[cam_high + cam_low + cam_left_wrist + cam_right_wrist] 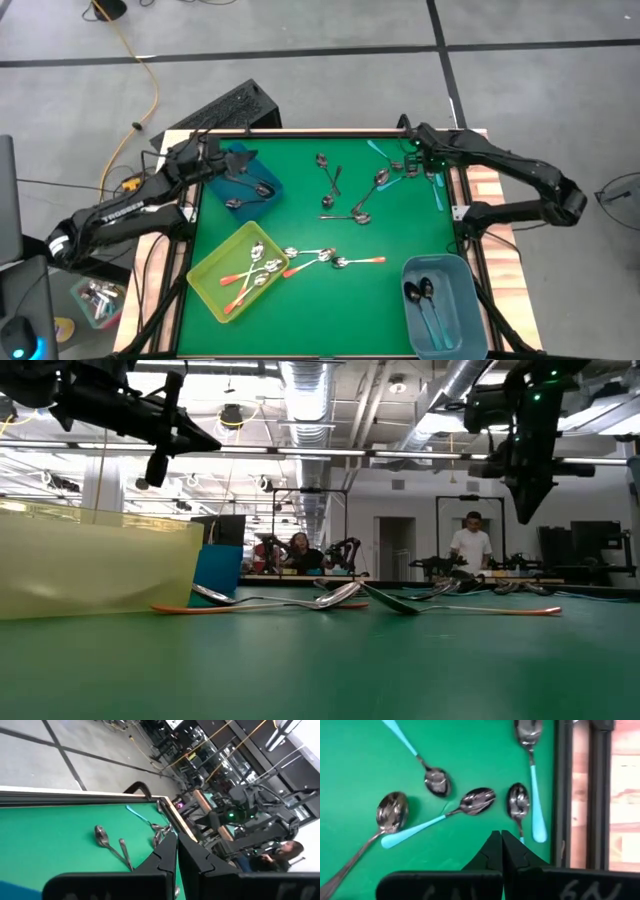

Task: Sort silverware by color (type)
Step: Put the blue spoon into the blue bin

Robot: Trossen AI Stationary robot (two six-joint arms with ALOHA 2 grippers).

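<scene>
- Over the far right corner of the green worktop (400, 230) hangs the right claw (501, 840), its two dark fingers pressed together with nothing between them.
- Right under it lies a cluster of dark spoons with teal-blue handles: one dark-bowled teal-handled spoon (442, 815) lies slantwise just ahead of the fingertips, a second teal spoon (519, 805) sits beside it, and a third teal spoon (532, 775) runs along the worktop's black edge rail (563, 795).
- A fourth teal spoon (417, 757) lies a little farther off, and an all-metal grey spoon (390, 815) rests beside the slanted one's handle tip.
- Across the worktop, the left claw (177, 852) is raised above the far left side, fingers pressed together, empty.
- Below that arm sits a blue plastic bin (245, 180) with a couple of grey metal spoons in it.
- More grey metal spoons (340, 190) lie scattered in the middle of the far half.
- Near left: a yellow-green plastic bin (205, 275) holds several silver spoons with orange-red handles (245, 278).
- Just beside that bin, three more orange-handled spoons (345, 262) lie loose on the green.
- Near right: a grey-blue plastic bin (460, 275) holds two teal-handled spoons (425, 305).
- In the low view, two people show in the room behind.
</scene>
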